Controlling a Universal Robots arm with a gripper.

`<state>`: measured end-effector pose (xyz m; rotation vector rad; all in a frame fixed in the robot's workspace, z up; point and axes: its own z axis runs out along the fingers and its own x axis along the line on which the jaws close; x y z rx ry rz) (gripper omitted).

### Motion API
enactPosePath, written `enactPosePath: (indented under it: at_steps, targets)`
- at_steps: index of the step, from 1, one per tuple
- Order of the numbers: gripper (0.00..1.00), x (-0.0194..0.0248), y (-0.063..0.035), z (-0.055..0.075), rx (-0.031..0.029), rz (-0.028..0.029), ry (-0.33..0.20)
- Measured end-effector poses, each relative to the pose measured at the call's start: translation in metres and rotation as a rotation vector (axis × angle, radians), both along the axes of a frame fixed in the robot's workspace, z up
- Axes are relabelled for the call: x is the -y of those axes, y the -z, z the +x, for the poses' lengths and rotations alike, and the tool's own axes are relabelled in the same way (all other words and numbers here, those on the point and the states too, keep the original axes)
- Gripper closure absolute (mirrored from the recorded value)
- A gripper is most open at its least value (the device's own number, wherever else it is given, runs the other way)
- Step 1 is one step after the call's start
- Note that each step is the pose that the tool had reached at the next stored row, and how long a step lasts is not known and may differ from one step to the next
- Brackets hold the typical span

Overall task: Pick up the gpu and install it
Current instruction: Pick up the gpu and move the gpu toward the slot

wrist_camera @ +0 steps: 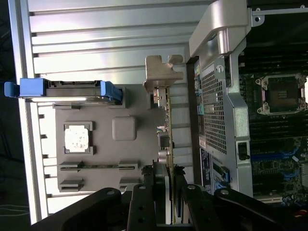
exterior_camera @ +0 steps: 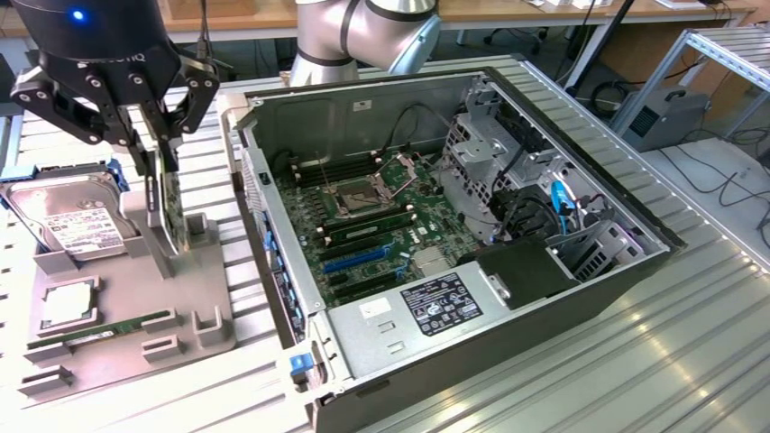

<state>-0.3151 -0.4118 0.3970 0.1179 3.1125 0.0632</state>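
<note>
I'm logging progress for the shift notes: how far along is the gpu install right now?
Done: the claw is closed on the upper edge of the gpu. In hand: the card stands upright at the grey holder, and I cannot tell whether it is clear of it. Left: it is not yet in the open computer case, whose blue motherboard slots sit bare.

Pale letters ending in "IQ" stand on the black body of the hand (exterior_camera: 157, 155), at ten o'clock in the exterior view. The hard drive's white label (exterior_camera: 75, 230) at nine o'clock and the power supply's black sticker (exterior_camera: 441, 305) at six o'clock carry unreadable print.
</note>
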Motion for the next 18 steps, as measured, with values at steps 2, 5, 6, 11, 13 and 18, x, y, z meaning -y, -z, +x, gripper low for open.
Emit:
enactPosePath:
  at_steps: [2,5,6,11,13,18]
  targets:
    - [0.73,0.0000,-0.0004,0.0000,0.0000,0.0000,0.000]
    - [0.73,0.0000,-0.0009,0.0000,0.0000,0.0000,0.000]
    - [0.73,0.0000,-0.0011,0.0000,-0.0001,0.0000,0.000]
    - [0.73,0.0000,-0.0027,0.0000,-0.0001,0.0000,0.000]
    - [0.73,0.0000,-0.0035,0.0000,0.0000,0.0000,0.000]
    - [0.73,0.0000,-0.0055,0.0000,0.0000,0.0000,0.000]
